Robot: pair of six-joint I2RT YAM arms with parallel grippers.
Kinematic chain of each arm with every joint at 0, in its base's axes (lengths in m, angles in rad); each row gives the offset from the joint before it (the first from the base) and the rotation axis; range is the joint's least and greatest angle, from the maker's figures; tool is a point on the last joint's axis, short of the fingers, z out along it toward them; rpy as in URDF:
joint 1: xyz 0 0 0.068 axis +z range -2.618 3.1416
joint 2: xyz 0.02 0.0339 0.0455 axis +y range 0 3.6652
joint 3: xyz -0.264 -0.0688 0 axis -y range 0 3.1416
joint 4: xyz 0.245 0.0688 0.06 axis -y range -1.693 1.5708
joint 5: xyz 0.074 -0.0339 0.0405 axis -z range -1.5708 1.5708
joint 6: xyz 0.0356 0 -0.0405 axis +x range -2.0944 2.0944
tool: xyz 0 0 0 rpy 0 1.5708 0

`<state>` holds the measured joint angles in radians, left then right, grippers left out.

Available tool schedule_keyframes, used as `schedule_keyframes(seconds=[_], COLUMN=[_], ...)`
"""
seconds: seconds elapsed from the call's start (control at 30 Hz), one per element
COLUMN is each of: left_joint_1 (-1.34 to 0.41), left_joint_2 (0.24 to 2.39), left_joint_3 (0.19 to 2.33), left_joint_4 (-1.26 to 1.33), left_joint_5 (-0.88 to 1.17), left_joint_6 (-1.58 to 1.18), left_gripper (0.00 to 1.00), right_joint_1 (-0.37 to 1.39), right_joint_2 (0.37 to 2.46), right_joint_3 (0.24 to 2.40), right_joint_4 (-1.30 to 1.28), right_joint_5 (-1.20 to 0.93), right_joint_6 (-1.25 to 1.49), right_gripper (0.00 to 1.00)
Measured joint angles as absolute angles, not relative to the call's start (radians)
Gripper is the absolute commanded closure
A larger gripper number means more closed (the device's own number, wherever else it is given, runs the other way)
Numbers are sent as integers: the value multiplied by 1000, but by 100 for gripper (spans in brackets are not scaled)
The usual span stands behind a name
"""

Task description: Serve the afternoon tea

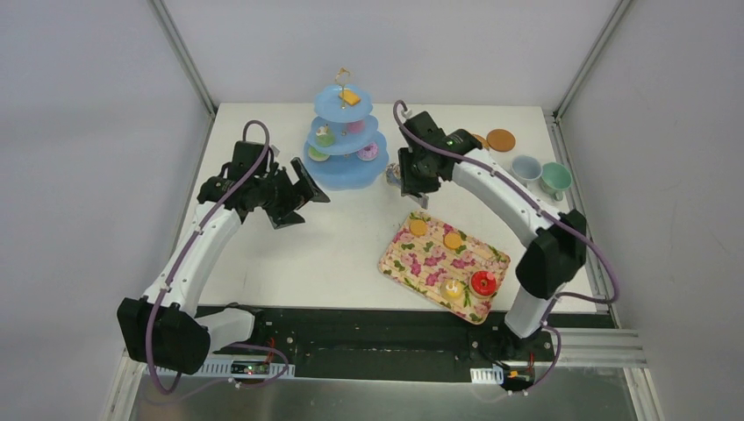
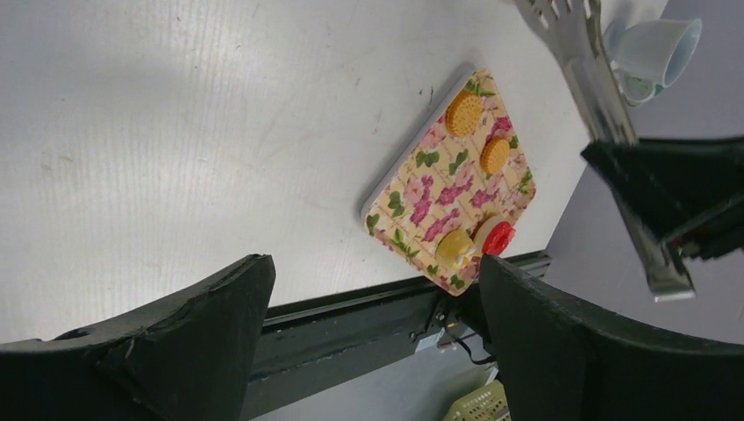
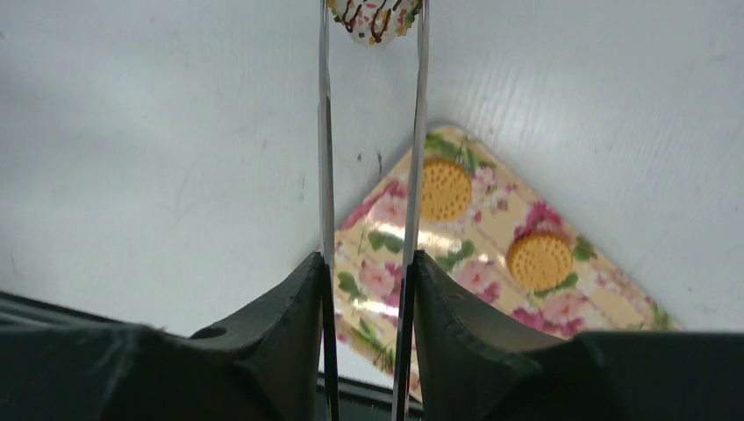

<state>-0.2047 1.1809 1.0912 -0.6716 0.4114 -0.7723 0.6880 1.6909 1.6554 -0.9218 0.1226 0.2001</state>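
Observation:
My right gripper [image 3: 367, 263] is shut on a pair of metal tongs [image 3: 326, 175], its fingers pressing both blades. The tong tips pinch a small white sweet with chocolate drizzle [image 3: 375, 17] above the table, just beyond the flowered tray [image 3: 386, 246]. On the tray lie two orange biscuits [image 1: 418, 226] [image 1: 453, 239], a yellow cupcake [image 1: 453, 288] and a red donut [image 1: 482, 282]. A blue tiered stand [image 1: 346, 180] carries a purple donut [image 1: 368, 153] and other sweets. My left gripper [image 1: 303, 197] hangs open and empty, left of the stand.
Two pale cups [image 1: 526, 167] [image 1: 554, 178] and a brown coaster [image 1: 501, 139] sit at the back right. The right arm reaches over the tray's far side. A black rail runs along the table's near edge [image 2: 351, 307].

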Motion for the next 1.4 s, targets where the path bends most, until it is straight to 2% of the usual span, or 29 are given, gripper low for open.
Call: schedule_keyframes(seconds=[0.2,0.47,0.9,1.4], left_joint_1=[-210,-210,-210,-210], left_joint_2=[1134,1105,1131,1158], left_joint_3=[1097,1097,1114,1140], left_joint_4=[-736,-779,-804,-817], left_joint_5=[379,345,331,331], left_joint_6=[-746,-736,-713,-691], left_gripper=[9,9,9,9], right_joint_1=[635,643,644,644], right_joint_2=[1877,1987,2110,2180], right_joint_3=[1806,1949,1994,2009], right_joint_4=[-867,-852,-829,-722], right_joint_5=[86,-3,-22,76], right_joint_6=[138,110,88,84], right_gripper=[70,70,70,66])
